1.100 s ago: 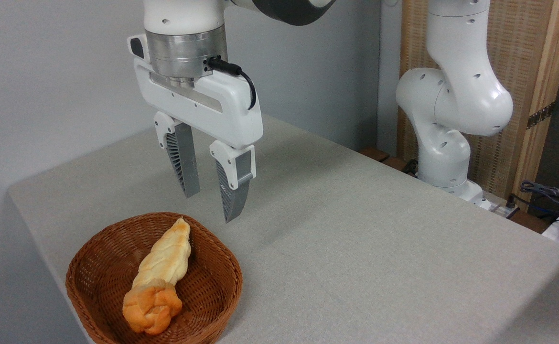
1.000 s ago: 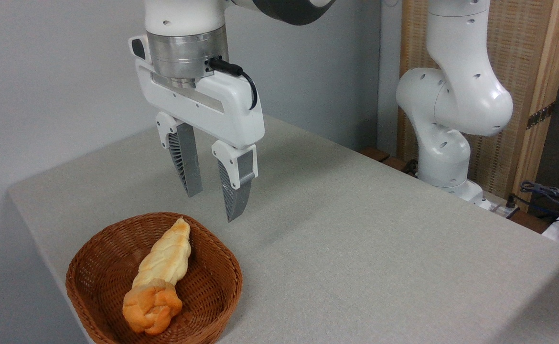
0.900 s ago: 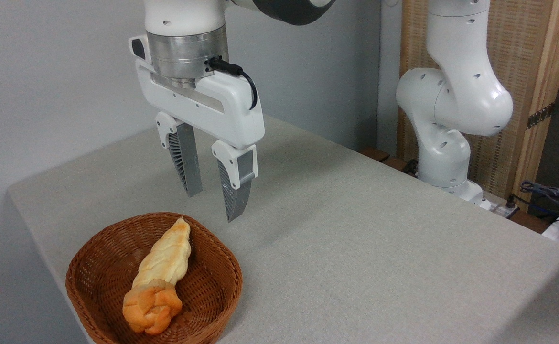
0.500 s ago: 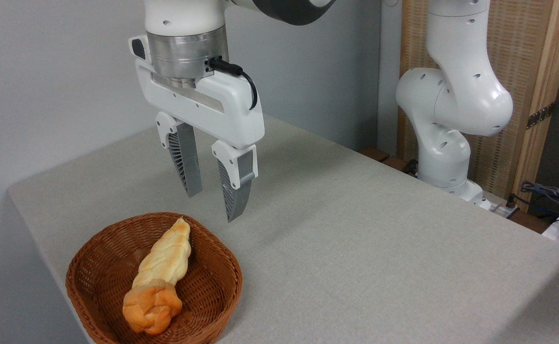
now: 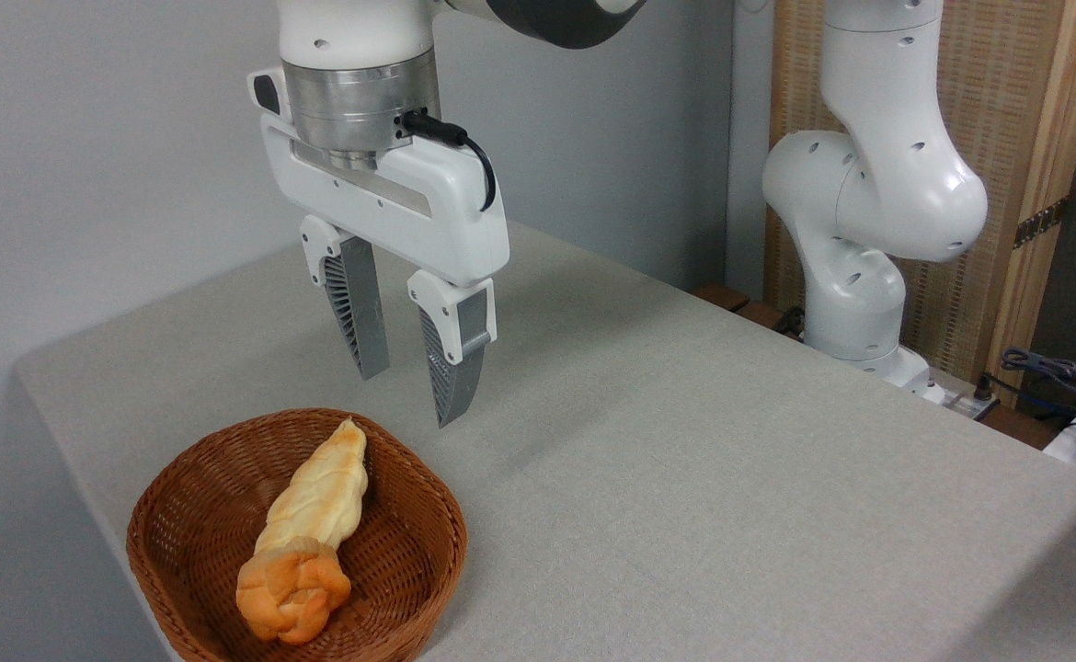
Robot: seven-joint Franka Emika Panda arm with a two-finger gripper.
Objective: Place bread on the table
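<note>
Gripper (image 5: 406, 397) hangs in the air, fingers pointing down, jaws parted with a clear gap between the two grey ribbed fingers (image 5: 357, 317); nothing held. Fingertips are above and just behind the far rim of the basket (image 5: 188, 524), slightly to its right, not touching it. A black cable (image 5: 464, 152) plugs into the metal wrist collar above the white gripper body.

Basket: brown woven wicker, sits on the table (image 5: 685, 478) near the front left corner. Two items inside.
- Bread (image 5: 291, 587): small orange-brown knotted bun, lumpy top, at the near side of the basket, resting against the inner wall.
- Braided loaf (image 5: 322, 492): long, pale yellow, lies lengthwise from the bun toward the far rim of the basket; its near end touches the bun, its far tip points up toward the gripper.

Bread is well below the fingertips and toward the camera from them; no contact.

Table: light grey-beige fabric cover. Right of the basket the surface is bare fabric. Robot base (image 5: 860, 303) stands past the table's far right edge, well apart from the basket, in front of a wooden slatted panel (image 5: 1007, 138). Some cables (image 5: 1053, 377) lie at the far right edge of the view.
</note>
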